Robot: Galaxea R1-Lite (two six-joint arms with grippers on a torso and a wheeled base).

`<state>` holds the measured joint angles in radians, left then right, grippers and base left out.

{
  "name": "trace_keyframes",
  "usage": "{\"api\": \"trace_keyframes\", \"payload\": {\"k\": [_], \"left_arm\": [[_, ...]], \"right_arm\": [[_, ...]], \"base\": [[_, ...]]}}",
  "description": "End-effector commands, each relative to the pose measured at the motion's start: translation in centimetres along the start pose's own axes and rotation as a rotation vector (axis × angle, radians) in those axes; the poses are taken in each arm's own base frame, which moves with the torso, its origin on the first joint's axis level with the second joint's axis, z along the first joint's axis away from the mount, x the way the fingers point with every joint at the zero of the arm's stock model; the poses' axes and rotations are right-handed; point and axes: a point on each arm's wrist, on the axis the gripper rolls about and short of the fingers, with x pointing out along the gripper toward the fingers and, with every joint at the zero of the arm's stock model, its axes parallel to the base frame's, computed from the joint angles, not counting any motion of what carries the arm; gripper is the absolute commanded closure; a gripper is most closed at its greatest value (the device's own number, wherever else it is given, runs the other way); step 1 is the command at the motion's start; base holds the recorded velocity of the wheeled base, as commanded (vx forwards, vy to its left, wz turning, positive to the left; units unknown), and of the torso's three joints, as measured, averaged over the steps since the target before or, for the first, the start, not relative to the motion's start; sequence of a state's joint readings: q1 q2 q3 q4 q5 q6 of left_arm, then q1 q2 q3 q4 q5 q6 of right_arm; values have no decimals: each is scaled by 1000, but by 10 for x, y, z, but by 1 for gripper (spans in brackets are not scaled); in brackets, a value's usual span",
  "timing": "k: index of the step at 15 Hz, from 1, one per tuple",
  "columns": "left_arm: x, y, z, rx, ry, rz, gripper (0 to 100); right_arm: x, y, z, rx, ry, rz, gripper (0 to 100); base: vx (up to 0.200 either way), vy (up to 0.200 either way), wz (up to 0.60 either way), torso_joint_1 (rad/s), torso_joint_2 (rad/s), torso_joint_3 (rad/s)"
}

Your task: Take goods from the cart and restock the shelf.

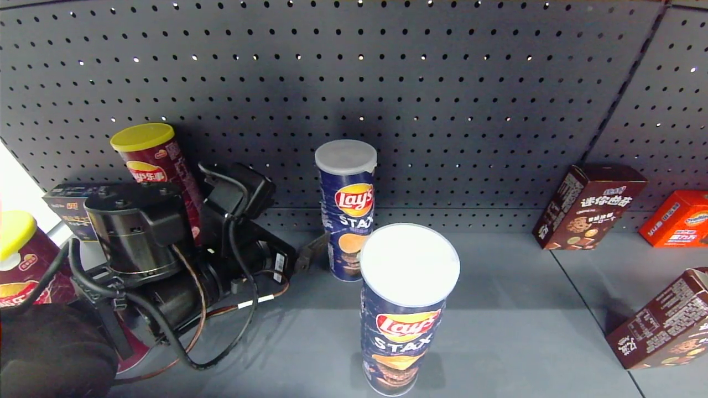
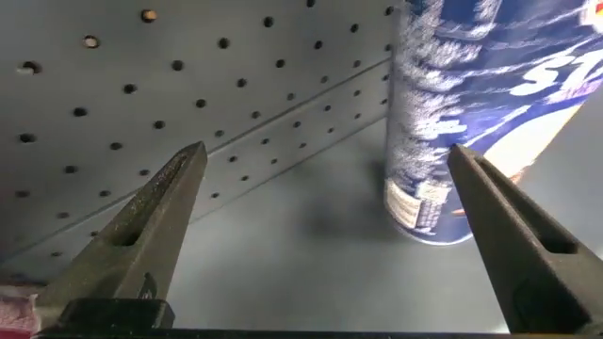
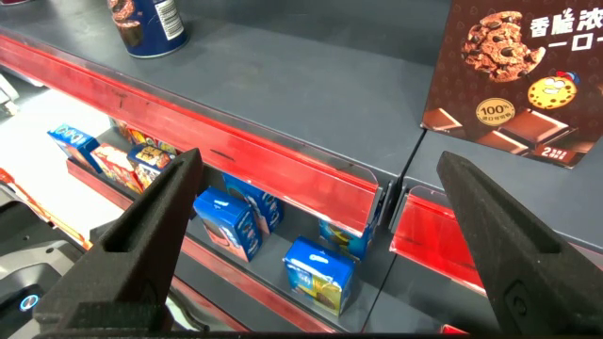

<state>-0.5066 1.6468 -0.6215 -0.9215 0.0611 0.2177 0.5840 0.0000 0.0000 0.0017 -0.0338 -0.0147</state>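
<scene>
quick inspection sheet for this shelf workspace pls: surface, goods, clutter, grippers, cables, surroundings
surface: grey shelf board, no spills seen
job's things: rear blue can upright near the perforated back panel; front blue can upright, apart from it; red can at the left
clutter: brown boxes and an orange box at the right, set askew
grippers: left gripper open, empty, beside the rear blue can; right gripper open, empty, in front of the red edge strip
cables: black cables loop off the left arm onto the board
surroundings: blue packs on a lower shelf
</scene>
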Motion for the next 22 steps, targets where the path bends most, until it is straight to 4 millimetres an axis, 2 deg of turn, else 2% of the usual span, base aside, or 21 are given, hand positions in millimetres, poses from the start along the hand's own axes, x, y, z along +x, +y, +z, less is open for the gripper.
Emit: {"api": "trace_keyframes", "payload": {"k": [1,2,6,22], "left_arm": [[0,0,0,0,0,4,0],[0,2,0,2,18,72,0],[2,3,-4,11,58,138,0],[44,-18,-14,16,90,85,0]], "right_arm": [[0,0,0,-1,0,0,0],[0,0,0,-1,0,0,0],[0,0,0,-1,0,0,0],[0,0,0,-1,0,0,0]], "base": [[0,0,0,0,0,0],[0,0,0,0,0,0],[0,0,0,0,0,0],[0,0,0,0,0,0]]}}
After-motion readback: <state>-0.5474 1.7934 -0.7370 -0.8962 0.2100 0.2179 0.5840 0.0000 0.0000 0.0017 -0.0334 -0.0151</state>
